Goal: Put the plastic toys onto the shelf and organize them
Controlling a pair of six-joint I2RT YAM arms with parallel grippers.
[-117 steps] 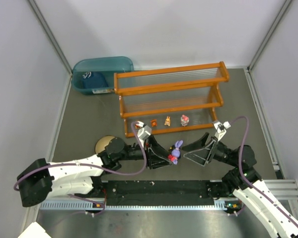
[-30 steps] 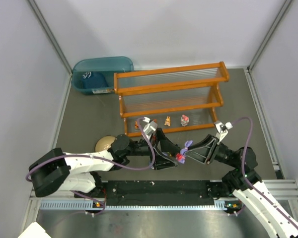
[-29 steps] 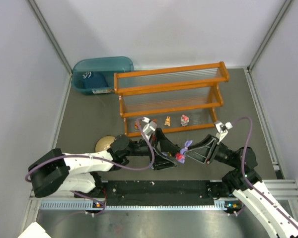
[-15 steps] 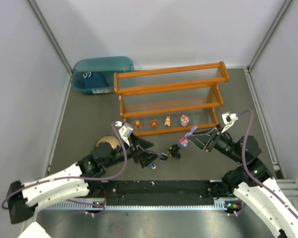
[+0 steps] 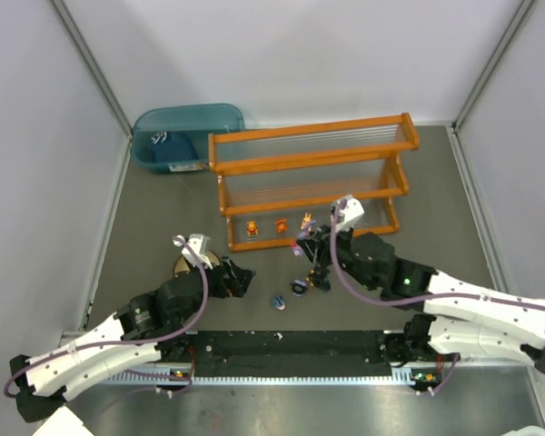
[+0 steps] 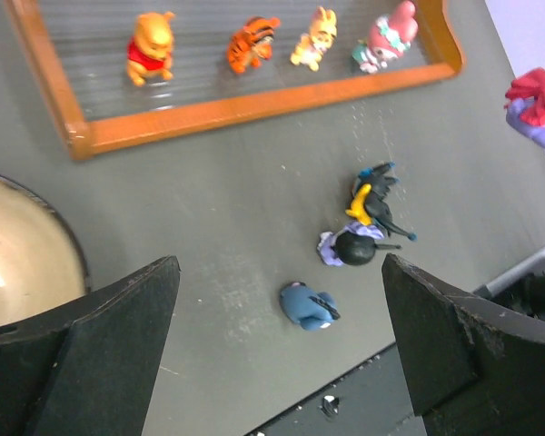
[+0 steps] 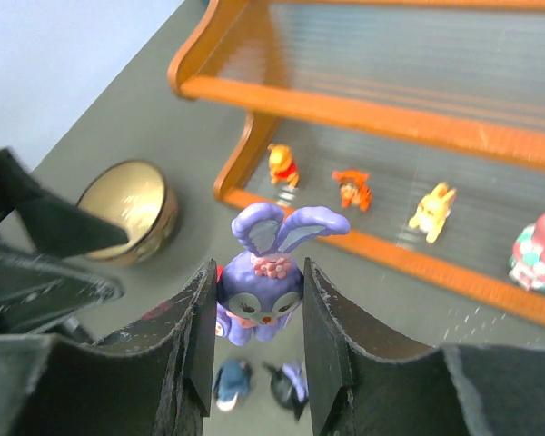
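R tool (image 7: 259,313) grips purple bunny (image 7: 265,274).

I could read no text, label, brand or number in any of my three views. The nearest thing to a sign was a white mark on the dark blue item (image 5: 167,144) lying in the teal bin (image 5: 193,108) at the far left corner of the table. It was too small for me to make out.
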